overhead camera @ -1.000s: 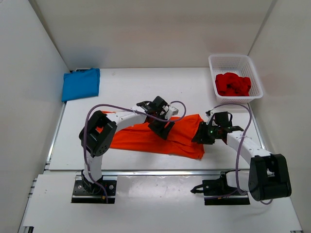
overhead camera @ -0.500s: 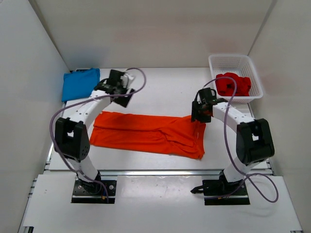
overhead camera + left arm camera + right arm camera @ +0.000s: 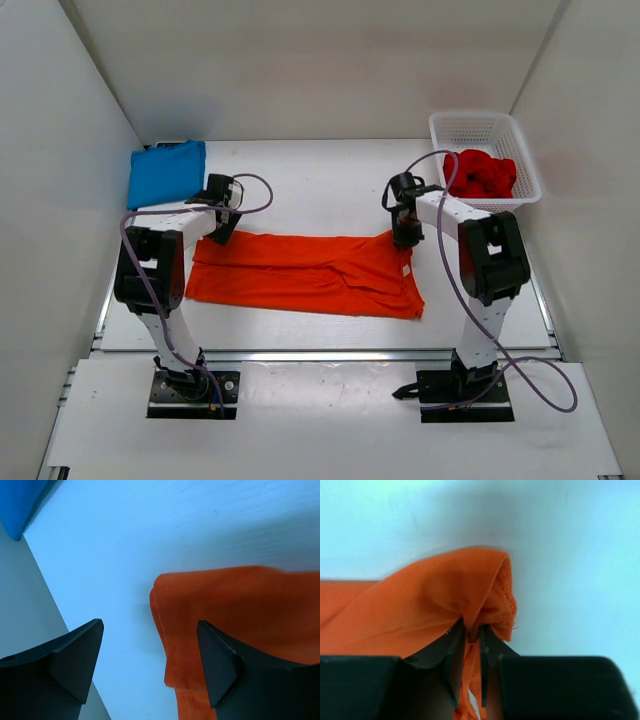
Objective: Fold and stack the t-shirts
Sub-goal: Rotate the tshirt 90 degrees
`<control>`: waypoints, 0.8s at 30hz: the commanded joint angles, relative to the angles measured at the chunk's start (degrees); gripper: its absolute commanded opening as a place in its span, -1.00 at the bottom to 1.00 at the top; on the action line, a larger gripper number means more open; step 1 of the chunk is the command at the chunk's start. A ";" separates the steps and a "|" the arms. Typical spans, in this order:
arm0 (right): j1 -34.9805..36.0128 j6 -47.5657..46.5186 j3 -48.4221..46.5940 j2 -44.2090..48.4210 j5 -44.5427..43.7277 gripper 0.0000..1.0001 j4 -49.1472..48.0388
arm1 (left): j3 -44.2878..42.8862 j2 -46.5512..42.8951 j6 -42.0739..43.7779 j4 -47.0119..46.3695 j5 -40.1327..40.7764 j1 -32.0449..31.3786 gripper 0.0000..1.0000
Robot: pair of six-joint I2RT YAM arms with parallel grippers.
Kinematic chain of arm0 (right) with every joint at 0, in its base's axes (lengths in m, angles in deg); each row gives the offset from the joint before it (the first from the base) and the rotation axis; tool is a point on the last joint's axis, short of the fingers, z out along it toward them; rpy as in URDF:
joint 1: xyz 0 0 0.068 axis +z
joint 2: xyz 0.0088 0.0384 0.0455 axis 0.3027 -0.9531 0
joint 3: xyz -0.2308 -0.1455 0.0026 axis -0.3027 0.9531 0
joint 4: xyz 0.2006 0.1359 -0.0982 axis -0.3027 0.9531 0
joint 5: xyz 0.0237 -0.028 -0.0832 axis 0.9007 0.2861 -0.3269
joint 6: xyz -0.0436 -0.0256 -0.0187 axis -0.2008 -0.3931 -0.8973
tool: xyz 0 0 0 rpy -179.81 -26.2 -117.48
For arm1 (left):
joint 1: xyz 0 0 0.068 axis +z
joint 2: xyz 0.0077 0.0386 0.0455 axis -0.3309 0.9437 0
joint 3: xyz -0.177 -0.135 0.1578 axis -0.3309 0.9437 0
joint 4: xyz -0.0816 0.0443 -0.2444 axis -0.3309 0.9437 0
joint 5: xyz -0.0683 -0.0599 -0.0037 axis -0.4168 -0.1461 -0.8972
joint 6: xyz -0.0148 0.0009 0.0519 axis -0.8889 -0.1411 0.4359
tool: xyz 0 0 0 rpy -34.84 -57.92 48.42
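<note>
White table (image 3: 300, 180), folded blue shirt (image 3: 167, 172) at its far left corner, orange shirt (image 3: 300, 272) laid out long across the middle, white basket (image 3: 480, 130) at the far right corner

T-shirts counted: three. One red t-shirt (image 3: 480, 172) lies inside the basket (image 3: 470, 127). One orange t-shirt (image 3: 305, 272) lies left of the basket, nearer my bases. One blue t-shirt (image 3: 167, 172) lies far left of it.
Baskets: one.
My tools: two, left tool (image 3: 149, 630) and right tool (image 3: 471, 630).
Worktop (image 3: 320, 190): one.
</note>
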 commanded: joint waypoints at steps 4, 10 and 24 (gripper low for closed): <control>0.91 -1.77 -19.35 -14.58 -2.28 -0.73 4.74 | 7.36 -2.58 1.76 -3.85 2.33 5.21 0.68; 2.40 -4.41 -44.49 -28.20 -9.74 -0.42 9.68 | 21.06 -11.61 7.56 -2.00 0.84 5.66 0.65; 6.54 -1.87 -41.97 -7.35 -10.13 -0.22 9.07 | 23.28 -27.10 1.85 15.58 -6.47 3.46 0.80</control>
